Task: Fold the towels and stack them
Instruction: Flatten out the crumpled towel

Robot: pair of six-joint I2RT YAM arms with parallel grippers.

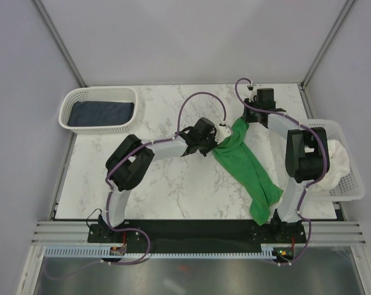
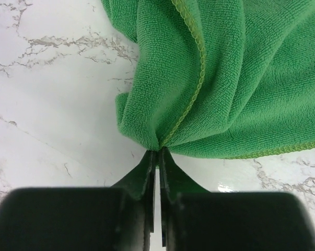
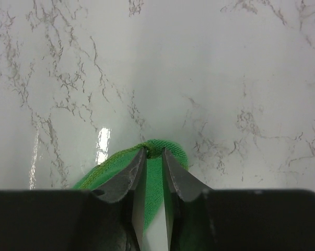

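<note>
We see the bright green microfibre towel (image 1: 247, 166) stretched as a bunched, crumpled band across the right half of the white marble-patterned bench (image 1: 160, 184), running from near the middle toward the near edge, where its lower end lies beside the right arm's base. The left claw (image 2: 158, 151) is closed on the green towel. Its two dark fingers are pressed together on a gathered corner, with the yellow-green stitched hem running up from the pinch in the left wrist view. The right claw (image 3: 153, 151) is also gripping this towel. A small fold of green cloth sits clamped between its narrow-set fingertips, just above the bench, and more green shows between the fingers below. From above, the two claws hold the towel's far end close to each other, the left one coming in from the left. The dark navy blue towel (image 1: 102, 112) lies flat inside the white plastic mesh basket (image 1: 68, 104) at the far left corner. The fluffy white towel (image 1: 336, 163) sits heaped in a second white mesh basket (image 1: 351, 184) at the right edge, partly hidden behind the right arm.
</note>
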